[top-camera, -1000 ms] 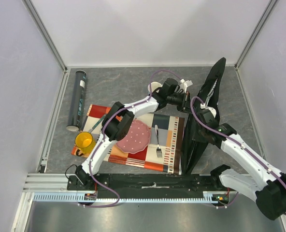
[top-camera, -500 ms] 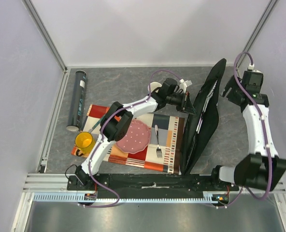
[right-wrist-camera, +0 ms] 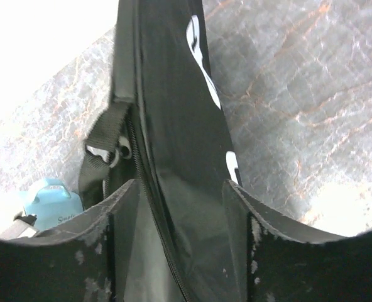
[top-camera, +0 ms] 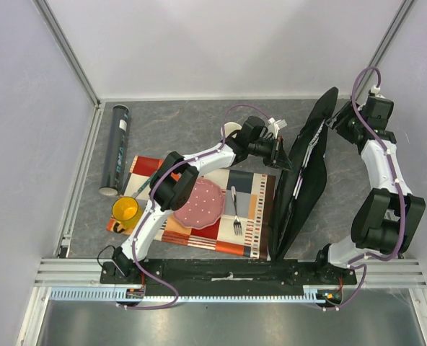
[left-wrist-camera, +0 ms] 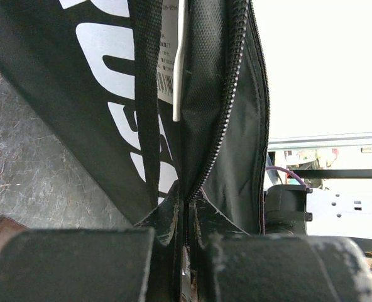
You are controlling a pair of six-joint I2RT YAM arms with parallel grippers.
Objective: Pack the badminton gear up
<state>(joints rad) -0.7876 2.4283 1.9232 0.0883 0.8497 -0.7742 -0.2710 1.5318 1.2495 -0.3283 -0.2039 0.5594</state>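
- The bag (top-camera: 307, 180) stands on its long edge on the right half of the table (top-camera: 185, 126). It runs from the far right corner back toward the arm bases.
- The bag's mouth is partly open along the zip, and white lettering shows on its outer side.
- The left gripper (left-wrist-camera: 186, 211) is at the bag's left edge, about halfway along the bag. Its fingers (left-wrist-camera: 85, 264) are pressed together, pinching the zip edge of the fabric between them.
- In the left wrist view a white barcode label (left-wrist-camera: 170, 56) hangs inside the bag above that pinch.
- The right gripper (right-wrist-camera: 180, 189) is at the far end of the bag, near the right wall. Its claw is spread, with one finger (right-wrist-camera: 299, 258) on each side of the bag's upper edge. I cannot tell whether either finger touches the fabric.
- A black strap (right-wrist-camera: 101, 148) hangs from the bag's end just past the right gripper.
- A light blue cup (right-wrist-camera: 48, 201) shows beyond that strap, low on the table.
- The tube (top-camera: 116, 148) lies flat along the left rail, well apart from the bag.
- A checked mat (top-camera: 253, 216) lies between the tube and the bag, its right edge just beside the bag.
- On the mat sit a pink plate (top-camera: 199, 202) and, to its right, a fork (top-camera: 236, 213).
- A yellow mug (top-camera: 125, 210) stands at the mat's left edge.
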